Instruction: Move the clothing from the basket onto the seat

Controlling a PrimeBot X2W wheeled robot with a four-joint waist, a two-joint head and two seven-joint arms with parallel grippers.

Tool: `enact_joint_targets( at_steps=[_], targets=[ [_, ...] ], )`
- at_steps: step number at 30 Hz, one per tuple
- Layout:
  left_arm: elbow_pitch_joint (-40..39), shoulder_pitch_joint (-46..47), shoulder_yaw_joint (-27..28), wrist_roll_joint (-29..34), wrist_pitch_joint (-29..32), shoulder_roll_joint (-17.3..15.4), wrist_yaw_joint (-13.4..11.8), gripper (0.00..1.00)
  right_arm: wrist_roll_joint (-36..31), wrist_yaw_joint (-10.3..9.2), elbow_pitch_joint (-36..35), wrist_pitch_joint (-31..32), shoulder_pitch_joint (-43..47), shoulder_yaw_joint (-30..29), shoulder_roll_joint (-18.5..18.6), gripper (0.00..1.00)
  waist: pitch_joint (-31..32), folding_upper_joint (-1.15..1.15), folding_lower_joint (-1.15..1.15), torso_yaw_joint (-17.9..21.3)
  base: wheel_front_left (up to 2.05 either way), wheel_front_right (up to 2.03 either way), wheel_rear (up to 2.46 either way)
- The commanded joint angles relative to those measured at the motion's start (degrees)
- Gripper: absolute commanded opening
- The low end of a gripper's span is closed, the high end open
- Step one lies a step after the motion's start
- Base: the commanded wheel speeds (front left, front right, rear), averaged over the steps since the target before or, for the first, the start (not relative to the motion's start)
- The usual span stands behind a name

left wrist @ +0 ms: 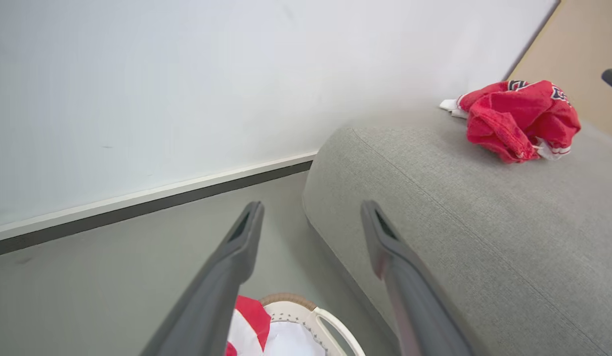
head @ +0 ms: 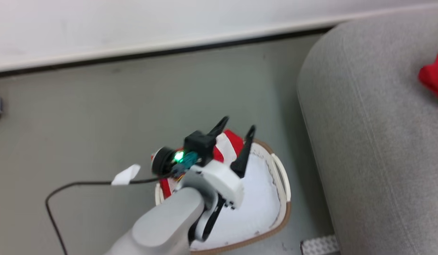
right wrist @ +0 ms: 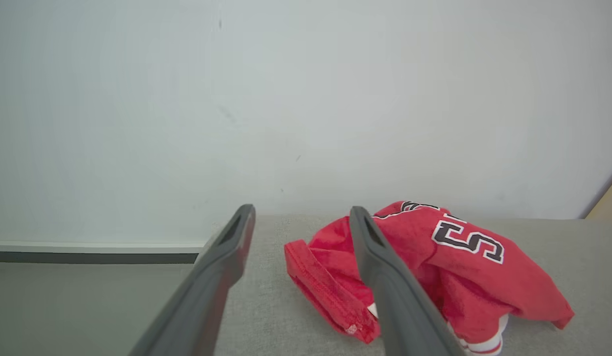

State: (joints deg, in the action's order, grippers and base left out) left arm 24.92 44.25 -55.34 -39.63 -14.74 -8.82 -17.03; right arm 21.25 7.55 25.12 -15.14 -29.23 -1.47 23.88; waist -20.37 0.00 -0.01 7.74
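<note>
Left end effector (head: 238,124), spread and empty, hovers over the basket (head: 283,212); next step: pinch the red-and-white garment (head: 236,141) inside and carry it to the sofa (head: 364,141) at 3 o'clock.

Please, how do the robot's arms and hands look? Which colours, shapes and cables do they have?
The left forearm is a pale grey tube ending in a white wrist housing. On it sits a black block with a green light. A thin black cable with a white tag leaves it. The left hand and right hand each have two long, dark, tapering fingers.
</note>
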Motion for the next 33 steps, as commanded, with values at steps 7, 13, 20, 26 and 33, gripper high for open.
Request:
enact_joint_targets(
  at_steps=[7, 13, 20, 26, 33],
  targets=[
    [-2.3, -11.0, 6.2, 1.7, -0.4, -3.9, -1.9, 1.00, -3.0, -0.12, -6.6, 0.0, 11.1, -1.3, -6.0, 1.00, 12.5, 0.00, 0.01, -6.6, 0.00, 0.00, 0.00],
    [-4.4, -21.2, 13.5, 3.9, -0.4, -5.9, -1.6, 1.00, -4.3, -0.12, -8.9, 0.0, 19.3, -0.8, -10.8, 1.00, 18.1, 0.00, 0.01, -9.3, 0.00, 0.00, 0.00],
    [-6.5, -31.1, 21.4, 8.8, -0.4, -6.1, -1.0, 1.00, -8.3, -0.12, -10.2, 0.0, 26.7, -0.4, -14.7, 1.00, 21.3, 0.00, 0.01, -11.2, 0.00, 0.00, 0.00],
    [-6.8, -35.8, 26.5, 13.0, -0.4, -5.2, 0.5, 1.00, -10.4, -0.12, -9.9, 0.0, 29.7, -1.2, -17.1, 1.00, 22.7, 0.00, 0.01, -11.7, 0.00, 0.00, 0.00],
    [-6.9, -40.9, 32.8, 17.4, -0.4, -3.4, 3.8, 1.00, -12.1, -0.12, -8.6, 0.0, 32.5, -1.1, -19.7, 1.00, 24.6, 0.00, 0.01, -11.0, 0.00, 0.00, 0.00]
  ],
)
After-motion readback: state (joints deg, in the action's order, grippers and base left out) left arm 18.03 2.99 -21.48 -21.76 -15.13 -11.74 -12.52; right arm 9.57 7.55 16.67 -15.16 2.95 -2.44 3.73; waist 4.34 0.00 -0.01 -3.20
